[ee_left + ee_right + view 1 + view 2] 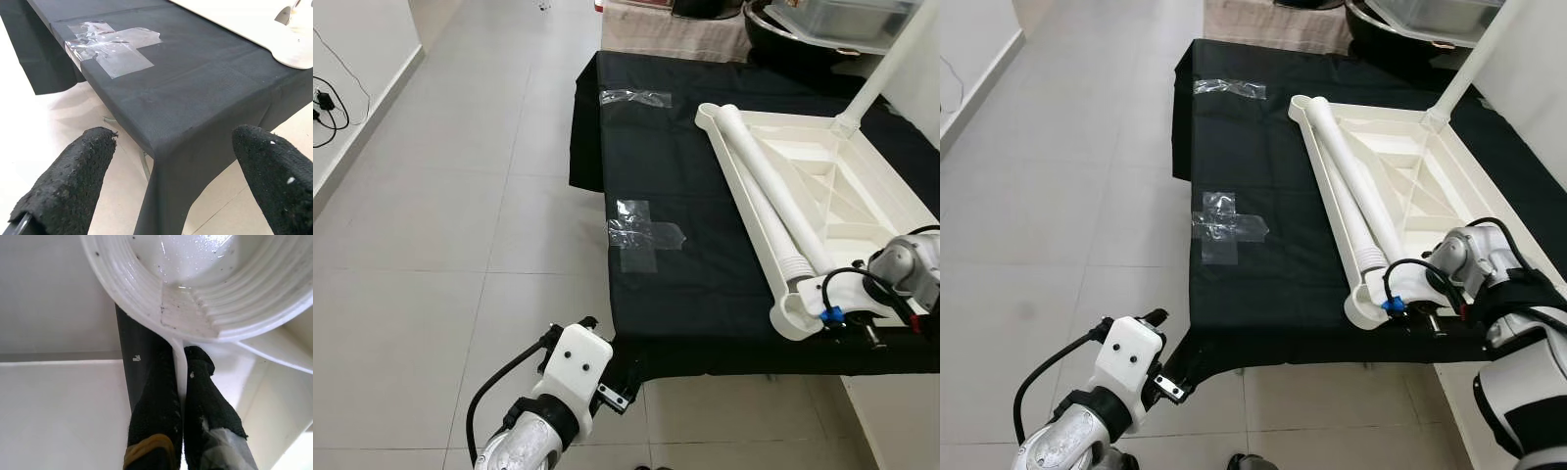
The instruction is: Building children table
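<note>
the left gripper (625,384) sits nearest the camera, low at the near left corner of the black-covered bench (705,294). its fingers (73,181) are spread wide with nothing between them — a standby posture, judged clear of the work.

the white tabletop (1489,196) lies upside down on the cloth, ribbed underside up, so the leg sockets are reachable. one leg (1469,64) stands upright in the far corner socket. two loose legs (1356,186) lie side by side along the tabletop's left rail, threaded ends toward the robot.

the right gripper (1420,311) is at the near corner socket (1363,308). its fingers (156,396) are pinched together on a thin white rib just under the threaded socket ring (195,298) — probably to steady or shift the tabletop.

crossed clear tape (641,233) marks the cloth.
</note>
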`<state>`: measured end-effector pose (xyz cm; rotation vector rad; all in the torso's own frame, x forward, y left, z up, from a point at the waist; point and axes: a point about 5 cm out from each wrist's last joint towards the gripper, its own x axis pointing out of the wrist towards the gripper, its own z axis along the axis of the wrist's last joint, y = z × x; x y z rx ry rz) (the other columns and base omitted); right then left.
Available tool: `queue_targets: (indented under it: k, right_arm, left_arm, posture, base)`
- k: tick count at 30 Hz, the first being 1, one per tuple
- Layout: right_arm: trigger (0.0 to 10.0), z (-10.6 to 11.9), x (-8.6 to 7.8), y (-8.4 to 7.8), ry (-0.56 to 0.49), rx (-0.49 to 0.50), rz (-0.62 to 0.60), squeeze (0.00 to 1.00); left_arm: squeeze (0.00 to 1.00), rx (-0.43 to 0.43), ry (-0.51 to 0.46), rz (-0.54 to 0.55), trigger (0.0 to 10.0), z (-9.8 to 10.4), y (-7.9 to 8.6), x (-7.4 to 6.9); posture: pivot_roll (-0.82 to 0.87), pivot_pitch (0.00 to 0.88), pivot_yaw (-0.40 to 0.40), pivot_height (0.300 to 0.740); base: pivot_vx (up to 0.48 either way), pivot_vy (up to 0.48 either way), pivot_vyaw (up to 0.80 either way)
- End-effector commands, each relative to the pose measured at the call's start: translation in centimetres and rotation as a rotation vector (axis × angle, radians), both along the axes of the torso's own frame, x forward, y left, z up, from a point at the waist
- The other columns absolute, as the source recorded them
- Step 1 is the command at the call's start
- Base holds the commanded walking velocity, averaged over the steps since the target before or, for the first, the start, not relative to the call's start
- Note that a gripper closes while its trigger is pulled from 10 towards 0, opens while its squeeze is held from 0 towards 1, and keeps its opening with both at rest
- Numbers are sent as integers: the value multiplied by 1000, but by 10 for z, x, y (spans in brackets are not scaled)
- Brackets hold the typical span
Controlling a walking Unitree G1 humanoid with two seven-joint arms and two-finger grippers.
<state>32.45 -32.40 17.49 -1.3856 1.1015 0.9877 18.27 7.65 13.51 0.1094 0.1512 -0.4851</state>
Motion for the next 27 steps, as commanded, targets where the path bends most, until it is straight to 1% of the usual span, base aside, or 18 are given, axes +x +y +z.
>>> queue_targets:
  k: [1, 4, 5, 6, 7, 8, 10, 11, 13, 14, 15, 16, 19, 20, 21, 22, 26, 27]
  right_arm:
    - [6471, -13, -12, -13, 69, -27, -44, 0]
    - [6471, -15, -11, -10, 69, -1, -40, 0]
    - [10000, -15, -9, -4, 81, 36, -38, 0]
    - [10000, -14, -8, -1, 90, 58, -35, 0]
    - [10000, -14, -8, -1, 90, 58, -35, 0]
    - [10000, -11, -7, 2, 111, 93, -31, 133]
    - [10000, -8, -7, 5, 131, 124, -23, 133]
    - [10000, 0, -4, 5, 105, 136, -27, 1000]
    - [10000, 5, -2, 4, 83, 142, -31, 1000]
    - [10000, 16, -1, 1, 64, 139, -33, 1000]
    - [10000, 23, 1, -1, 36, 127, -40, 800]
    - [10000, 29, 2, -4, 17, 104, -46, 486]
    - [10000, 35, 3, -7, -2, 81, -52, 486]
    - [10000, 40, 3, -8, -9, 88, -56, 0]
    - [10000, 40, 3, -8, -9, 88, -56, 0]
    - [10000, 51, 6, -7, -47, 108, -59, 0]
    - [10000, 60, 9, -6, -85, 114, -60, 0]
    - [10000, 71, 13, -3, -130, 138, -64, 0]
  left_arm:
    - [0, 0, 21, -8, 10000, -5, -2, -2]
    - [0, 0, 22, -8, 10000, -5, -2, -2]
    - [0, 1, 22, -8, 10000, -5, -2, -2]
    - [0, 1, 22, -8, 10000, -5, -2, -2]
    - [0, 1, 22, -8, 10000, -5, -2, -2]
    - [0, 1, 23, -8, 10000, -5, -2, -2]
    - [0, 0, 23, -7, 10000, -5, -2, -2]
    - [0, 0, 23, -7, 10000, -5, -2, -2]
    - [0, -1, 22, -7, 10000, -5, -2, -1]
    - [0, 0, 22, -7, 10000, -5, -2, -1]
    - [0, -1, 22, -8, 10000, -5, -2, -1]
    - [0, -1, 22, -8, 10000, -5, -2, -1]
    - [0, -2, 23, -7, 10000, -5, -2, -1]
    - [0, -2, 23, -8, 10000, -5, -2, -1]
    - [0, -2, 23, -8, 10000, -5, -2, -1]
    - [0, -4, 23, -7, 10000, -5, -2, 0]
    - [0, -4, 22, -6, 10000, -5, -2, 0]
    - [0, -3, 22, -6, 10000, -5, -2, 0]
  posture:
    - [31, 154, -144, 740]
    - [31, 155, -143, 740]
    - [31, 155, -143, 740]
    - [30, 154, -144, 740]
    - [30, 154, -144, 740]
    - [30, 154, -144, 740]
    - [30, 154, -144, 740]
    - [29, 153, -142, 740]
    - [29, 153, -142, 740]
    - [29, 153, -142, 740]
    - [25, 152, -139, 740]
    - [25, 152, -139, 740]
    - [25, 152, -139, 740]
    - [16, 149, -138, 740]
    - [16, 149, -138, 740]
    - [16, 150, -139, 740]
    - [22, 151, -139, 740]
    - [24, 150, -142, 740]
  base:
    - [0, 0, 0]
    - [0, 0, 0]
    - [0, 0, 0]
    - [0, 0, 0]
    - [0, 0, 0]
    - [0, 0, 0]
    - [0, 0, 0]
    - [0, 0, 0]
    - [0, 0, 0]
    - [0, 0, 0]
    - [0, 0, 0]
    - [0, 0, 0]
    - [0, 0, 0]
    - [0, 0, 0]
    - [0, 0, 0]
    - [0, 0, 0]
    - [0, 0, 0]
    - [0, 0, 0]
